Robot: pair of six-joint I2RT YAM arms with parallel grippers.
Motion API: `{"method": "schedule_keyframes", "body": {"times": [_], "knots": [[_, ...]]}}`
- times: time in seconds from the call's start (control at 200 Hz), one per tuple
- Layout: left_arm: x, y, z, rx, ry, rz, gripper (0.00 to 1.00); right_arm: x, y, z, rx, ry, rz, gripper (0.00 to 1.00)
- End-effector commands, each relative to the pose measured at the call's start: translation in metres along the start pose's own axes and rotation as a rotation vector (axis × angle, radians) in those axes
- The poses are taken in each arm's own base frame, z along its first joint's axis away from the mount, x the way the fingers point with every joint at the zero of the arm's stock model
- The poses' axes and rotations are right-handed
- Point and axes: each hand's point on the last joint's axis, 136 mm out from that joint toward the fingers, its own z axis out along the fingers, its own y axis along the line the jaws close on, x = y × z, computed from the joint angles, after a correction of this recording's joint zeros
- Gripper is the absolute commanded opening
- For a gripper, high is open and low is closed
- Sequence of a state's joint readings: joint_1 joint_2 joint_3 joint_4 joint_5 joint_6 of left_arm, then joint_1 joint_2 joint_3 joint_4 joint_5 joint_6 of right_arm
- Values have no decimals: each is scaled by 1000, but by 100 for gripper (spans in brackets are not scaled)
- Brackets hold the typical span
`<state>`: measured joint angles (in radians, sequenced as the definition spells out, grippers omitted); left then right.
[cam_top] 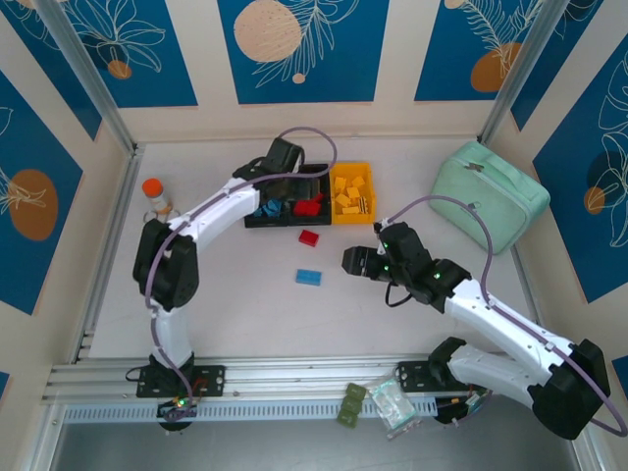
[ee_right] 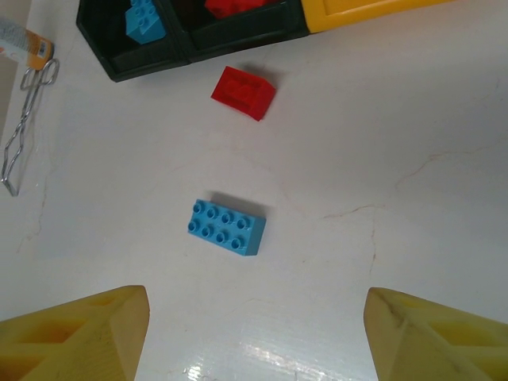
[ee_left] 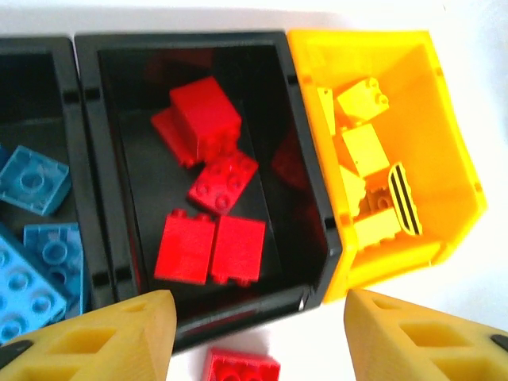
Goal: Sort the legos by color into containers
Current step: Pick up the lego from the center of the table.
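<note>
My left gripper (ee_left: pixel 258 317) stands released over the red-brick bin (ee_left: pixel 316 208); my right gripper (ee_right: pixel 255 311), seemingly empty, spreads above a blue brick (ee_right: pixel 227 226).

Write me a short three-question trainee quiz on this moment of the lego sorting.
1. How many bricks lie loose on the table?
2. True or false: the middle bin holds red pieces.
3. Which loose brick lies nearer the right gripper: A red, B blue, C yellow?
Key: 1. Two, the red brick and the blue brick. 2. True. 3. B.
</note>
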<state>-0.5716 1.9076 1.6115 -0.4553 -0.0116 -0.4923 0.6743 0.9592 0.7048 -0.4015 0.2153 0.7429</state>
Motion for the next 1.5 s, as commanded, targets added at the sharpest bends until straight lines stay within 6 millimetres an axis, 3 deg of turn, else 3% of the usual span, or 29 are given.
{"method": "schedule_keyframes", "body": {"times": [0.0, 0.215, 0.445, 0.695, 1.16, 1.496], "knots": [[24, -6, -6, 50, 34, 11, 60, 10, 3, -4, -25, 19, -31, 73], [54, -15, -11, 95, -37, 102, 71, 14, 4, -6, -49, 7, -50, 77], [94, -1, 6, 72, -71, 162, 86, 24, -1, -5, -45, 22, -43, 76], [108, 3, 24, 28, -108, 254, 91, 27, -3, -6, -42, 22, -38, 76], [119, 4, 63, -31, -2, 328, 90, 25, -8, -6, -26, 12, -31, 76], [130, 11, 76, -66, 61, 307, 78, 24, -14, -6, -18, 10, -15, 76]]}}
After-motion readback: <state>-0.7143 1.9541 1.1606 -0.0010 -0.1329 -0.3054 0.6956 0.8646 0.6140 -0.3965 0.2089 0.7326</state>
